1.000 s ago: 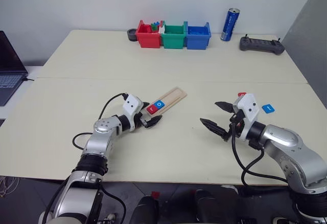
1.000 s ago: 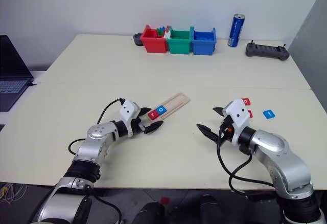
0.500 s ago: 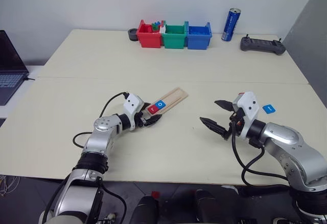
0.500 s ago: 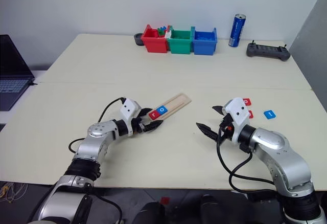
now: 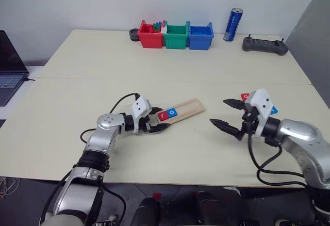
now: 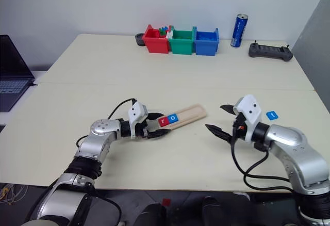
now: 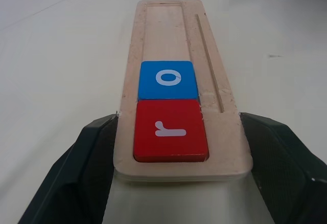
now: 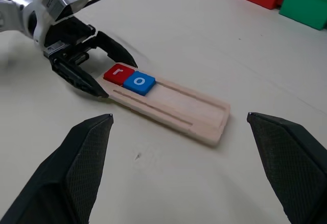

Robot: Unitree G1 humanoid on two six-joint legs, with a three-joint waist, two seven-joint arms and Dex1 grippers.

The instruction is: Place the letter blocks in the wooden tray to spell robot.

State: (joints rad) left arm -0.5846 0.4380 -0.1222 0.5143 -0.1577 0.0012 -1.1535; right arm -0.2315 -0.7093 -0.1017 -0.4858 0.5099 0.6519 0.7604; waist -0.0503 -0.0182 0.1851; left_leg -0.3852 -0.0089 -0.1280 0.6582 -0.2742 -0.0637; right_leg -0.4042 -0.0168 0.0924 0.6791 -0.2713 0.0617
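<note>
Left gripper (image 5: 157, 124) clamping tray (image 5: 186, 109) end, has swung it flatter, toward frame centre; "r" block (image 7: 170, 130), "o" block (image 7: 168, 79) seated. Right gripper (image 5: 230, 114) wide, empty. Three letters remain.

Soft, even light falls from overhead, bright without glare on the cream table (image 5: 170, 61). Shadows are faint and short (a thin one sits under the wooden tray (image 7: 179, 45)). Just outside the left jaws, the tabletop blurs, and the tray's far end softens slightly.
</note>
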